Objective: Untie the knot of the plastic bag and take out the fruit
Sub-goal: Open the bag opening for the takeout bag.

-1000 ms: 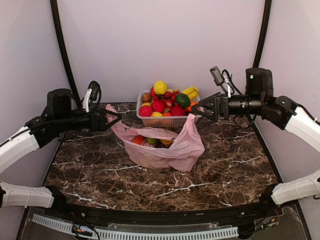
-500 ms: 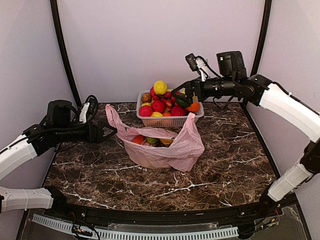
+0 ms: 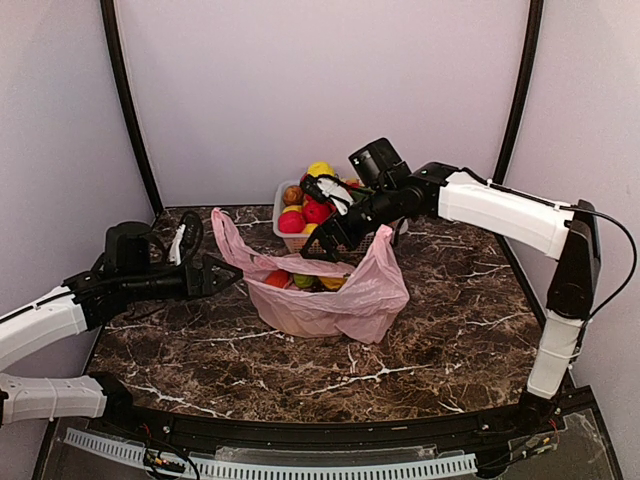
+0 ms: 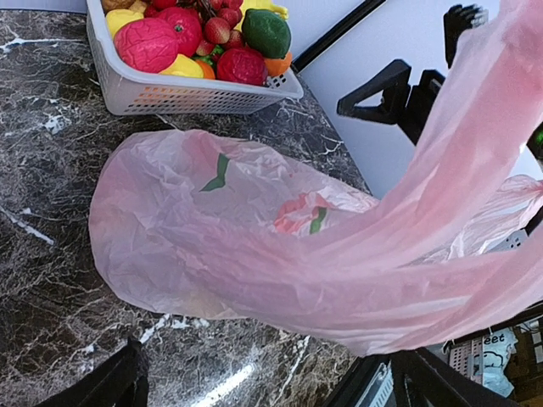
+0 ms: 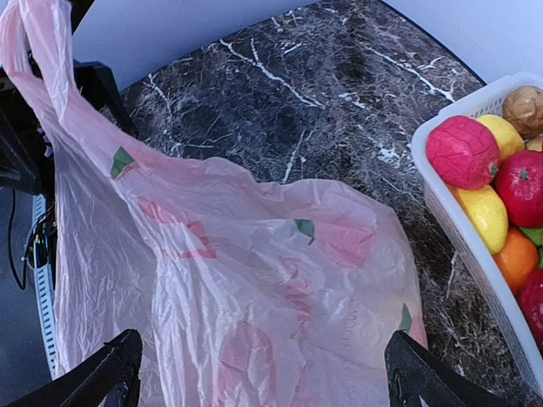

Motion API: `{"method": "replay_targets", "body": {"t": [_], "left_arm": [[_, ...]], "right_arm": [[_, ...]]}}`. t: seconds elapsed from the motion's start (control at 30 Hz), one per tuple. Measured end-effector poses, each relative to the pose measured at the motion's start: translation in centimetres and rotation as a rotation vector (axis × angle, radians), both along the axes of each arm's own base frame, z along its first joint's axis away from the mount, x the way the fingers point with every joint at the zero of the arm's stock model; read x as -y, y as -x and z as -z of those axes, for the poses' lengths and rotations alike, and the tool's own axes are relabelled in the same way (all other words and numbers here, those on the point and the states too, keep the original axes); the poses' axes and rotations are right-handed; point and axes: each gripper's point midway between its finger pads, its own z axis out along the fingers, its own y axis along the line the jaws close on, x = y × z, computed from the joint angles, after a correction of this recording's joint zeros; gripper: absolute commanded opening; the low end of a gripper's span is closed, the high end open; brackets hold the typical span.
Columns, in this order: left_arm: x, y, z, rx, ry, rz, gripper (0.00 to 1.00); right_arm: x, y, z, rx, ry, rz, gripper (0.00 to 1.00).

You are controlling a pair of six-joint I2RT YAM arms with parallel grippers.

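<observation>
Two claws gape wide, both empty: left claw (image 3: 228, 278), right claw (image 3: 322, 245) | plastic bag (image 3: 335, 305) looks thin, floppy, slippery; pinch a handle | fruit (image 3: 279, 279) likely light, smooth; grasp across its middle

A: Does the fruit (image 3: 278, 279) in the plastic bag (image 3: 330, 308) show from above?
B: Only a few tops at the mouth; pink film hides the rest. In both wrist views no piece can be told apart behind it.
A: And the white basket (image 3: 288, 238)?
B: The right gripper (image 3: 325, 240) covers its right half from above, and picture edges crop it in both wrist views. The fingers (image 4: 110, 383) of the left gripper (image 3: 228, 272) are cut off at the bottom edge
</observation>
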Motion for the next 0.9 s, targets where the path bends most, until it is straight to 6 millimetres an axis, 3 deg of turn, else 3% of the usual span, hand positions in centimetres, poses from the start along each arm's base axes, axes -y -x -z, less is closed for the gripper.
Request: {"method": "replay_targets", "body": {"t": [0.2,0.57,0.9], "left_arm": [[0.5,-0.8,-1.3,0.028,0.06,-0.017,0.99],[0.8,-1.7,-0.1,-0.025,0.079,-0.046,0.93],[1.0,-1.9,-0.2,-0.035,0.095,-0.049,0.68]], "right_arm": [[-0.9,1.7,0.9,-0.003,0.023,-0.054,0.96],[-2.0,2.6,2.9,0.069,0.113,-0.069,0.96],[-2.4,2.7,6.6,0.102,0.239,-0.069,0.92]]}}
